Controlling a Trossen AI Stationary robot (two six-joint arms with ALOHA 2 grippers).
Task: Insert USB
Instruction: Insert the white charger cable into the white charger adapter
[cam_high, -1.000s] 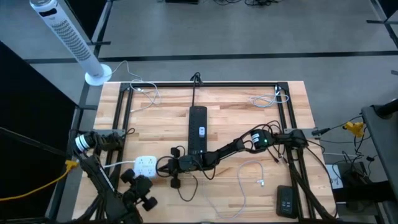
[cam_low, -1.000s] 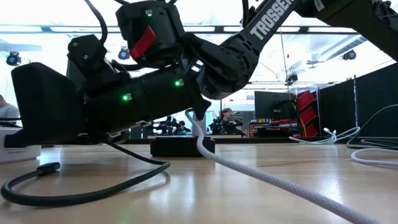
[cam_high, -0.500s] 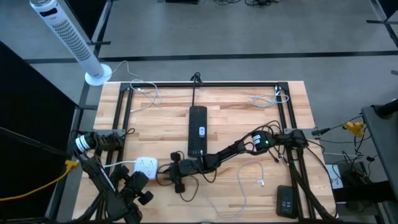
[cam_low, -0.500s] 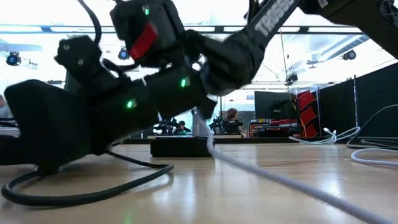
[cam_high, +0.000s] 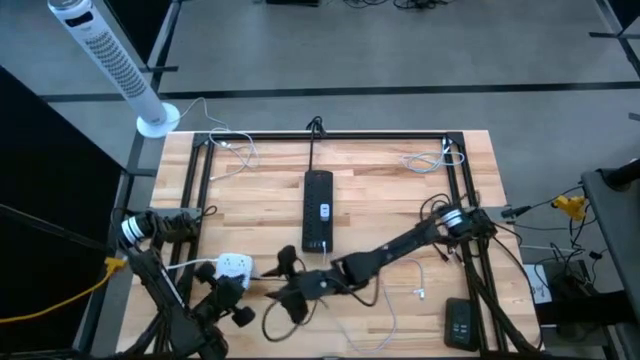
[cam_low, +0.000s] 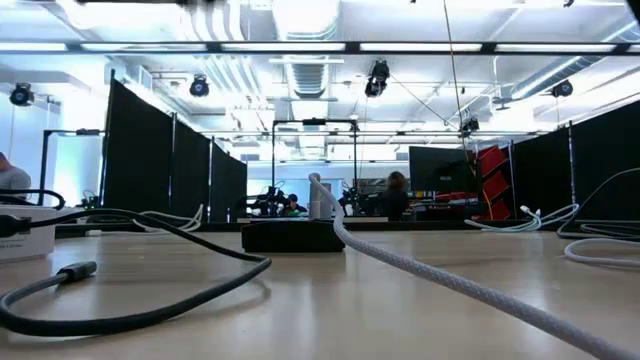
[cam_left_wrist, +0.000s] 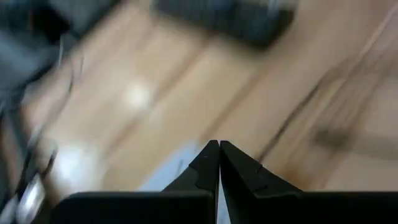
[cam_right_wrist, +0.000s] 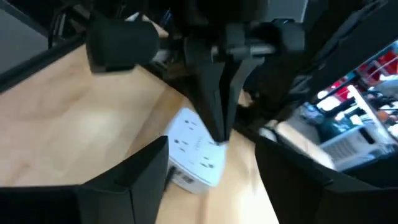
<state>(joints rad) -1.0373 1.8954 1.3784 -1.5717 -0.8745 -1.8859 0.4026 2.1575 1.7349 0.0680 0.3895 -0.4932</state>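
USB cable, the dark one, lies in a loose loop on the tabletop; one end, tipped with a grey plug, lies free on the wood, while the other run climbs toward the white outlet block at the low view's edge. The joint itself is cut off there, so I cannot tell whether that end is seated.

Reading the high view as a dial with twelve at the far edge, the block sits at about 9 o'clock from the near end of the black power strip, and the cable's loop lies at about 4 o'clock from the block.

The left end effector has its fingers pressed together with nothing between them. In the right wrist view its tip is in the air well above the block, not touching it.

The right end effector stands at about 4 o'clock from the block, fingers spread wide and empty, and faces the block squarely – the line a plug would travel.

A white braided cable runs to the strip's near end; it seems no part of this job.
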